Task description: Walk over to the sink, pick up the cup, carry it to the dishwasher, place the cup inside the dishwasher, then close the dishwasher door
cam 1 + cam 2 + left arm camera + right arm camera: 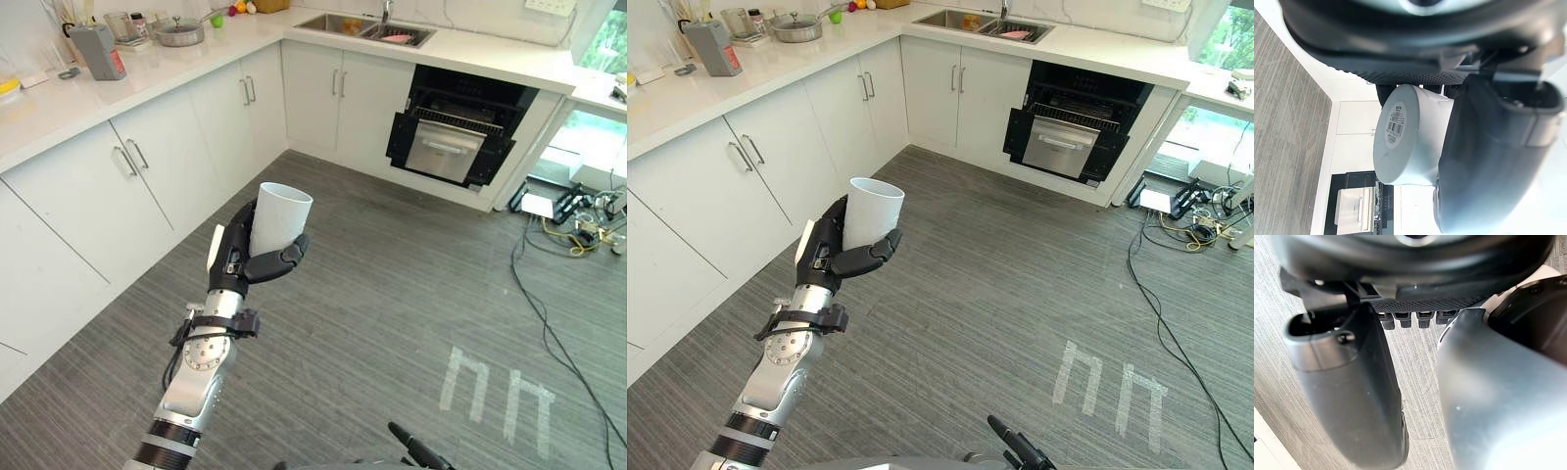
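Cup stands upright in my left hand, which is closed around its lower part, above the floor. Dishwasher waits open far ahead, beside the sink; I think shaking from walking could loosen this low grip and drop the cup.

One cup, just the one. One sink, and that's two basins in it. One dishwasher. Cabinet handles next: two, four, six, in three pairs. One lidded pot, one grey box, one green fruit. And two white marks on the floor.
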`<state>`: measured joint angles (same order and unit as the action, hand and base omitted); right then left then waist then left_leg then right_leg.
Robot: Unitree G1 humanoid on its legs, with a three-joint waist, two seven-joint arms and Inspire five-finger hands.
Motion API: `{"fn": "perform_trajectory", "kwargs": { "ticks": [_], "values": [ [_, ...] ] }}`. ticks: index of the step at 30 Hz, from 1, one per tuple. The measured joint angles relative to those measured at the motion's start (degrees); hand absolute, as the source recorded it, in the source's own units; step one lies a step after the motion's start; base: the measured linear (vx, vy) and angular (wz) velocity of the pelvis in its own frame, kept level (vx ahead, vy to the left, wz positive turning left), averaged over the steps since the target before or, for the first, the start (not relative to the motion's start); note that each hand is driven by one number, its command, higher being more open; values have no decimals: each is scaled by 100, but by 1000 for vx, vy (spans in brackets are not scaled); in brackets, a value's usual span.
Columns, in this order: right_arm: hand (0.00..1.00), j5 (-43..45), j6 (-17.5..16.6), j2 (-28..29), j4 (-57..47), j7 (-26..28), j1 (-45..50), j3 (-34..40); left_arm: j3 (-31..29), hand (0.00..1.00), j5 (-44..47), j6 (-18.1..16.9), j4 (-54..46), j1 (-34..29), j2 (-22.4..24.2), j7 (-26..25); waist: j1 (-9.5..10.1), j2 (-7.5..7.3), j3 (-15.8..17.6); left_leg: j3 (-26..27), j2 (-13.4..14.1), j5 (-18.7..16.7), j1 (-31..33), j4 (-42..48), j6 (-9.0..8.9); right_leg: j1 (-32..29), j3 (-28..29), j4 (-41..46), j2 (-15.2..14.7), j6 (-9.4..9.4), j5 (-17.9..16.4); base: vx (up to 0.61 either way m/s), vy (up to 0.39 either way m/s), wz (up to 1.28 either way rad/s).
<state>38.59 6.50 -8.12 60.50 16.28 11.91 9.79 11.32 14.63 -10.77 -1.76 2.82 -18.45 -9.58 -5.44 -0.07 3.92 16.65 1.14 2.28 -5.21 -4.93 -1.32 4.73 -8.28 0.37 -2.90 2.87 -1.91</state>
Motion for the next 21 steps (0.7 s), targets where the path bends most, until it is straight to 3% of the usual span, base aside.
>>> {"fn": "perform_trajectory", "kwargs": {
  "ticks": [4,5,7,9,11,12,13,14,15,16,17,18,19,21],
  "values": [
    [100,0,-2,26,1,0,36,5,-53,0,18,0,0,-29,74,0,-1,-17,-4,7,8,-14,12,38,-18,40,1,-104,8,-4,50,0,0,0],
    [100,-1,-4,47,9,0,42,2,-161,0,157,0,0,-90,202,-3,-3,-58,20,-3,20,-110,76,241,-134,129,-25,-217,-7,-19,102,-2,-15,6],
    [100,-2,-5,65,47,1,66,0,-260,0,313,3,-1,-207,314,-4,-6,-88,50,23,99,-345,160,660,-138,254,-117,-260,-6,-27,97,-8,-30,0],
    [100,-2,-59,53,102,1,122,16,-458,0,567,6,-7,-367,595,-4,79,-65,50,148,316,-739,388,1365,-98,205,-507,17,-36,-175,-127,-31,-53,-16],
    [100,7,-85,68,113,-22,163,113,-586,0,835,52,-7,-397,851,5,70,-76,54,518,482,-914,602,1837,-50,-111,-745,811,-155,-141,-480,-51,-9,13],
    [100,19,-80,72,150,-113,209,115,-583,0,1017,125,-8,-405,950,49,77,-156,52,742,447,-999,623,1961,78,-467,-729,1604,-356,-99,-899,-58,41,32],
    [100,74,-89,94,234,-265,239,145,-512,0,1162,262,1,-411,1020,89,93,-245,69,814,233,-1081,505,1917,158,-541,-814,2148,-664,6,-1262,-36,46,42],
    [100,98,-90,94,274,-309,302,222,-406,0,1193,325,1,-412,1050,97,62,-296,81,909,131,-1094,383,1860,181,-537,-899,2373,-848,95,-1407,65,32,65],
    [100,247,-102,42,319,-349,390,436,-200,0,1244,372,-6,-405,1135,119,22,-311,97,1083,-14,-1105,189,1684,201,-754,-1058,3295,-1256,210,-1542,46,79,52],
    [100,310,-154,19,279,-339,387,616,-76,0,1242,418,-3,-444,1180,75,50,-313,113,1077,-225,-1105,43,1465,264,-1230,-953,4381,-1626,43,-1292,54,104,37],
    [100,314,-212,34,247,-328,389,637,-27,0,1239,476,-2,-447,1169,42,34,-292,103,1053,-276,-1080,-70,1357,307,-1377,-807,4724,-1700,22,-1068,30,152,28],
    [100,312,-309,84,158,-307,389,620,46,0,1238,524,-2,-444,1156,-46,-43,-280,99,908,-304,-1030,-290,1193,388,-1574,-543,5274,-1705,-45,-513,98,129,46],
    [100,312,-412,137,67,-323,395,568,55,0,1238,528,-1,-439,1183,-64,-95,-233,130,739,-253,-1025,-451,1123,412,-1775,-379,5670,-1592,-25,-240,120,104,50],
    [100,316,-559,266,-248,-382,467,389,98,0,1237,526,-4,-339,1150,-87,-132,-176,144,505,-88,-1056,-538,1116,412,-1951,-348,5225,-1242,-3,-689,152,21,64]
  ]
}}
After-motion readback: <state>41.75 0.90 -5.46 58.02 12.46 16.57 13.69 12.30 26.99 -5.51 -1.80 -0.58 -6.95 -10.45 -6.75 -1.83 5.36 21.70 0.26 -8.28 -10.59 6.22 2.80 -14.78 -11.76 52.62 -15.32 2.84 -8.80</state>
